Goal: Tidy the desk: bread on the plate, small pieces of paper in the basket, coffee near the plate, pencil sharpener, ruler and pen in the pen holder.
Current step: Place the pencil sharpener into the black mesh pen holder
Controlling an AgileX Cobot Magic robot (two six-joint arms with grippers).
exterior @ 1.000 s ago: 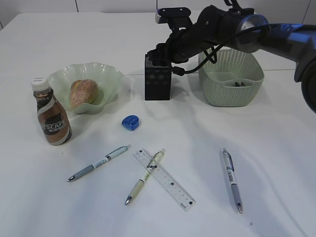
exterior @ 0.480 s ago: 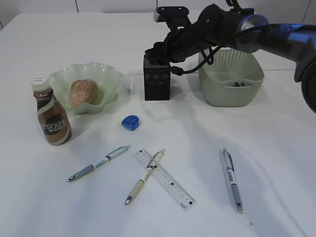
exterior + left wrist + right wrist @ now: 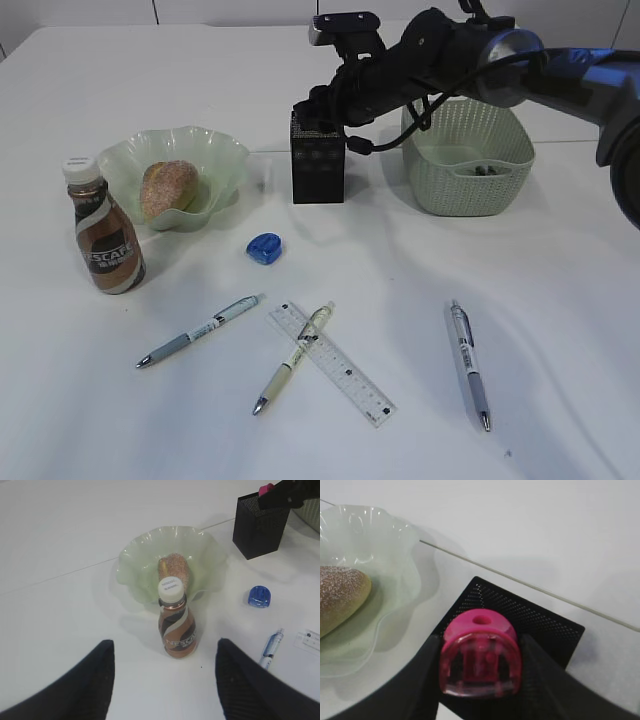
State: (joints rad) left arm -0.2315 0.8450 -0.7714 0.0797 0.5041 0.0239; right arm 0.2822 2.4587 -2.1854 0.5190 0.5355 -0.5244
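The right arm reaches in from the right, stretched level across the green basket, its wrist bent down over the black pen holder. Its claw grips a pink pencil sharpener between both fingers, directly above the holder's open mouth. The left claw hangs wide and empty above the tabletop; just ahead of it stands the coffee bottle, with the bread on the plate beyond.
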